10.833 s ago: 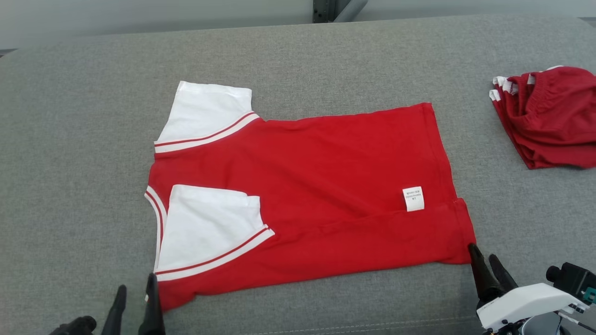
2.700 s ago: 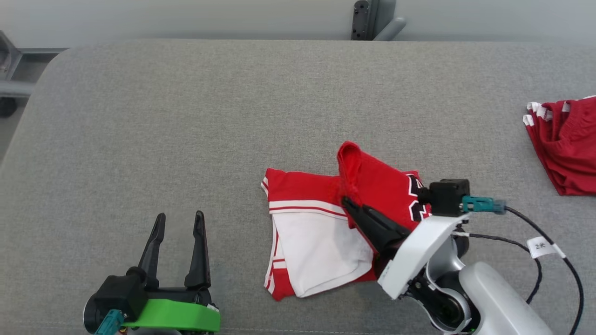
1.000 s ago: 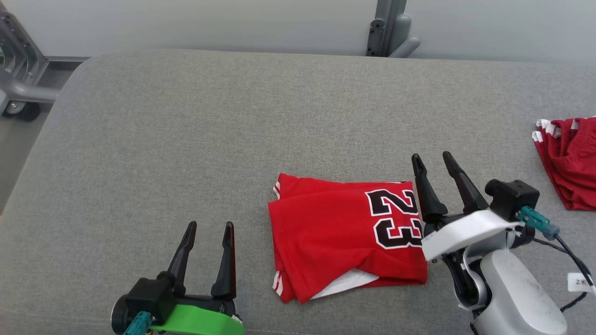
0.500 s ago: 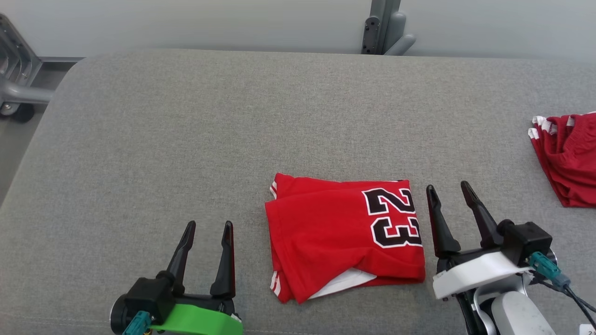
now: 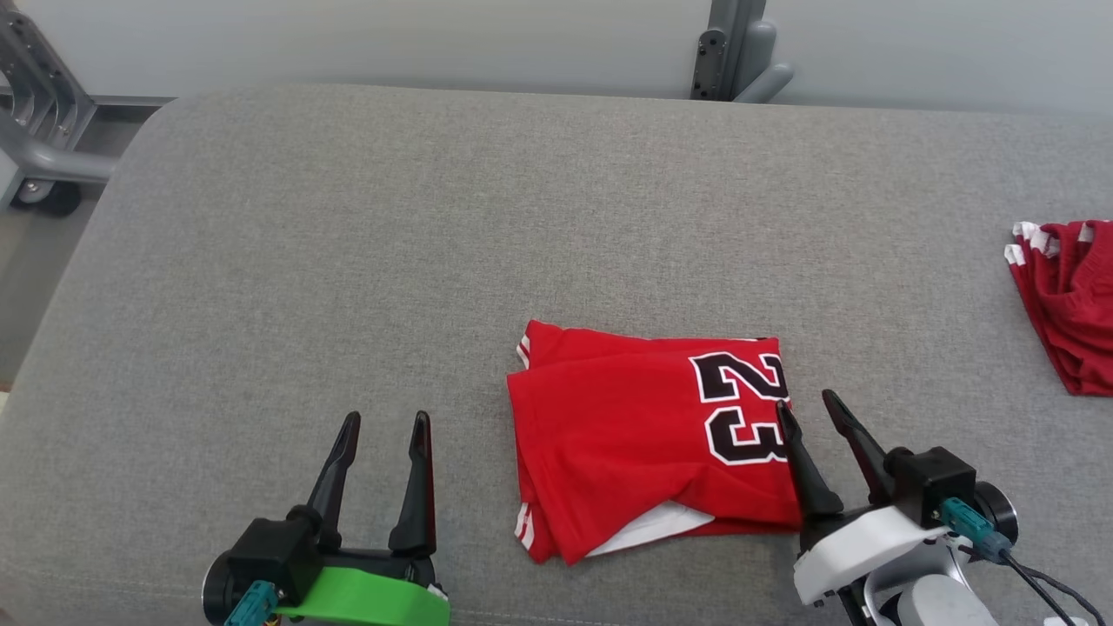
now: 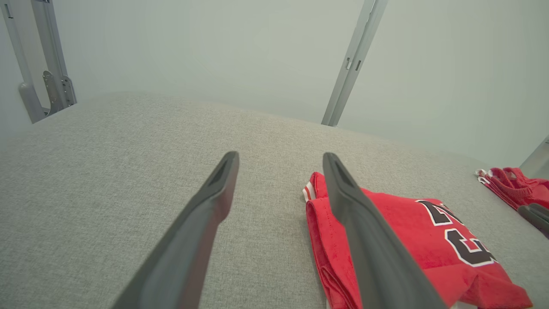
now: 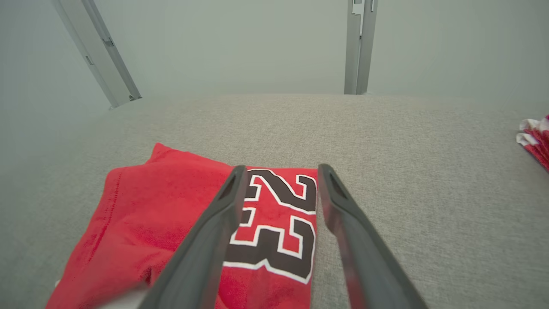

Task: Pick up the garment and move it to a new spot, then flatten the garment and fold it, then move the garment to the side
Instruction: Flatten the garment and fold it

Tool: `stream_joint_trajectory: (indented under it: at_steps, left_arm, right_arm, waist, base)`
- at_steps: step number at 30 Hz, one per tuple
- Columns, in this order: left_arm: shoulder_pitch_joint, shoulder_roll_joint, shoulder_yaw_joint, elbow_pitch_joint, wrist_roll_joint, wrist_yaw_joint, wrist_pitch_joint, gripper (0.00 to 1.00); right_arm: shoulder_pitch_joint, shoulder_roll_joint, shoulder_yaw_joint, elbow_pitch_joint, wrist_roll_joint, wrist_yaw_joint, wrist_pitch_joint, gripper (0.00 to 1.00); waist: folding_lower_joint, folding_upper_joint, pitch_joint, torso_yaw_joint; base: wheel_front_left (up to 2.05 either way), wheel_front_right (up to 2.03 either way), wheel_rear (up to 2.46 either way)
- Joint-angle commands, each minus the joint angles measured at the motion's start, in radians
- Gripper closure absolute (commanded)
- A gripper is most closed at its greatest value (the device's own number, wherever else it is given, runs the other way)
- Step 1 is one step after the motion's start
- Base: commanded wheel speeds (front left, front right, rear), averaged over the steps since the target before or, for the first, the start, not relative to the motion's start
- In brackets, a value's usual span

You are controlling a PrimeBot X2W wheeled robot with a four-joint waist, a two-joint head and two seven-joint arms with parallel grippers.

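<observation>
- Plainly, in the head view, the folded red garment (image 5: 643, 435) lies in the near middle of the grey padded surface (image 5: 348, 243). It is a soft, light bundle of several layers, with a white layer peeping out at its near edge.
  - The right gripper (image 5: 802, 404) stands spread and empty at the garment's right edge. One finger is over the cloth beside the number 23, the other over bare padding.
  - The left gripper (image 5: 384, 419) is spread and empty too, near the garment's left edge but apart from it.
  - A second red pile (image 5: 1065, 304) sits well apart at the far right.
- From the left wrist view, the left gripper (image 6: 281, 159) points across bare padding.
  - The garment (image 6: 407, 240) lies off to its right, its stacked left edge showing loose, limp folds.
- From the right wrist view, the right gripper (image 7: 281, 169) straddles the edge of the garment (image 7: 163, 214) that bears the 23.
  - Being limp, the cloth would likely sag and come unfolded if only its top layer were caught.
  - The safer hold seems a pinch through every layer at this edge, which the grippy padding may resist.
</observation>
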Motion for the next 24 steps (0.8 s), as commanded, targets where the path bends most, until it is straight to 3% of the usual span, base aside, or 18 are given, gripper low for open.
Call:
stream_joint_trajectory:
  at_steps: [1,2,13,19,24]
  left_arm:
    - [-0.009,0.001,0.001,0.0,-0.005,0.002,-0.003,0.0]
    - [-0.012,0.001,0.0,-0.001,-0.006,0.003,-0.003,0.0]
    - [-0.021,0.001,-0.003,0.0,-0.016,0.01,-0.003,0.0]
    - [-0.019,0.001,-0.004,-0.007,-0.019,0.014,-0.003,0.0]
    - [-0.009,0.001,0.002,-0.015,-0.021,0.017,-0.003,0.0]
  right_arm:
    - [-0.03,-0.021,0.021,0.03,-0.004,0.0,-0.001,0.94]
    - [-0.047,-0.035,0.044,0.057,-0.003,0.0,0.002,1.0]
    - [-0.224,-0.153,0.345,0.335,0.079,0.0,0.013,1.0]
    - [-0.246,-0.197,0.508,0.347,0.155,0.0,0.004,1.0]
    - [-0.224,-0.227,0.572,0.294,0.194,0.0,-0.003,1.0]
  waist:
    - [0.0,0.0,0.007,0.012]
    - [0.0,0.0,0.009,0.019]
    - [0.0,0.0,0.03,0.092]
    - [0.0,0.0,0.034,0.113]
    - [0.0,0.0,0.038,0.114]
  base:
    - [0.0,0.0,0.0]
    - [0.0,0.0,0.0]
    - [0.0,0.0,0.0]
    - [0.0,0.0,0.0]
    - [0.0,0.0,0.0]
